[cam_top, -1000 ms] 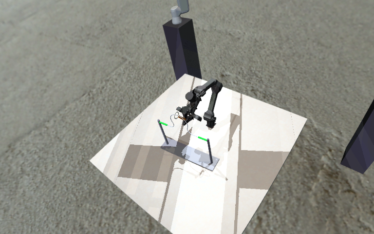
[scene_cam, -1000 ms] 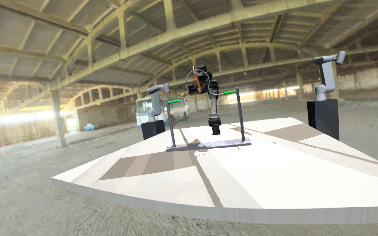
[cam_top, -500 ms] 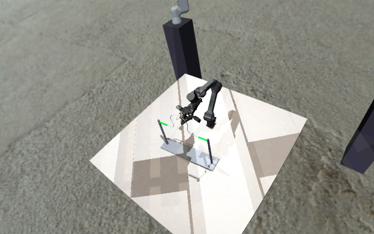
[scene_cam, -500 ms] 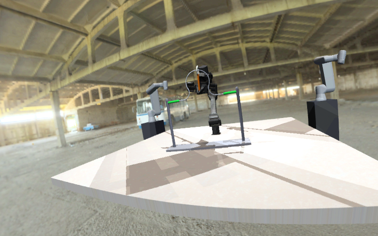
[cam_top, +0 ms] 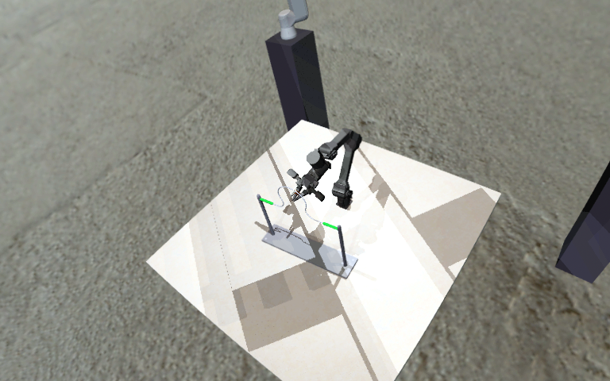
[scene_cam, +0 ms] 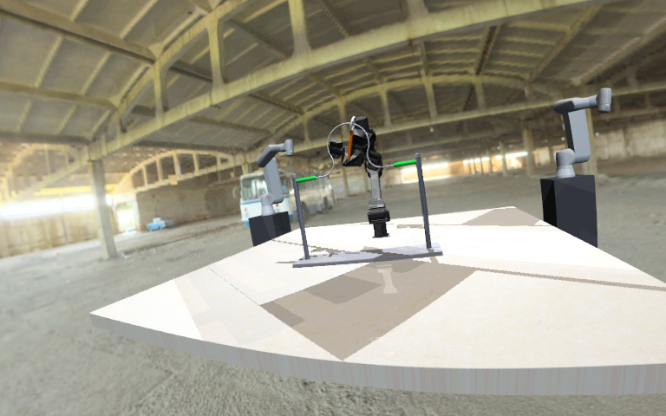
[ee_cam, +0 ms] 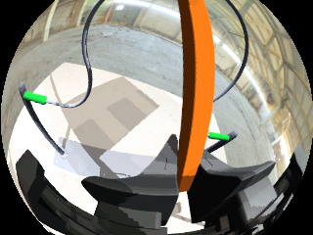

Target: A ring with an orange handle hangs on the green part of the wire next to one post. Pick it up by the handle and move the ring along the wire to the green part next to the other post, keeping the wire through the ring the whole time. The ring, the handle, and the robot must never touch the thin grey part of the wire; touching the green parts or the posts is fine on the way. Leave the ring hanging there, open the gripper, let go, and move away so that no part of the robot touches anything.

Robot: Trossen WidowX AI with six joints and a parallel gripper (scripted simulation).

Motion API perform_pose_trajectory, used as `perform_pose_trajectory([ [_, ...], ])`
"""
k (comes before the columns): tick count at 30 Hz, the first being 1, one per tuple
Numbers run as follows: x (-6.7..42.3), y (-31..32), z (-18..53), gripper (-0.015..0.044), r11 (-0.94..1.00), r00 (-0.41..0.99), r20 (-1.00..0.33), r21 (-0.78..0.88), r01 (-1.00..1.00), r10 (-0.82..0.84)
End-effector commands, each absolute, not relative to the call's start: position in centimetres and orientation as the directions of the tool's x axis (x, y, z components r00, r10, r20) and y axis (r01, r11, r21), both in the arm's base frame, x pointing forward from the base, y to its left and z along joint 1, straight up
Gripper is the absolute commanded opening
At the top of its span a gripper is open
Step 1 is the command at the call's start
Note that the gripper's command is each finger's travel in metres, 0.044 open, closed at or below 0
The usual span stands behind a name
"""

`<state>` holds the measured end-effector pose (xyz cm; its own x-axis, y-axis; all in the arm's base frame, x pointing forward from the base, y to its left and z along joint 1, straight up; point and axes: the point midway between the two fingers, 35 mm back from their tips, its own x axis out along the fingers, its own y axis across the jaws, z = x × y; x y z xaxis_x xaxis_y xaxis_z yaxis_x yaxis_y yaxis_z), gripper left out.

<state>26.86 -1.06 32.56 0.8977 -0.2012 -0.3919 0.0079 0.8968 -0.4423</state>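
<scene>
— Fingers from the wrist?
— Dark, pinching the long orange handle (ee_cam: 194, 85) (its lower end).
— Top view?
— Black parallel-jaw gripper (cam_top: 300, 192) holds it mid-span, between the green wire ends (cam_top: 268, 202).
— Exterior?
— Thin grey ring (scene_cam: 353, 120) at the wire's arch crest; contact unclear.

Bright daylight falls across my pale square table top (cam_top: 418, 211), laying hard-edged tan shadow bands over it, and the two dark thin posts (scene_cam: 421, 196) cast slim shadows. The hall behind glows overexposed at its openings and looks soft. My wrist view bulges like a fisheye, black at the corners
</scene>
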Motion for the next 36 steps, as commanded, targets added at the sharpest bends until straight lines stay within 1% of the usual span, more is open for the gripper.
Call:
perform_pose_trajectory([
  [1,26.8,-1.3,32.8,-0.015,0.87,0.902,-0.369,-0.493,0.015,-0.224],
  [19,26.9,-2.4,33.5,-0.015,0.706,0.912,-0.265,-0.707,0.038,-0.314],
  [36,27.0,-3.2,34.4,-0.015,0.504,0.917,-0.147,-0.861,0.065,-0.371],
])
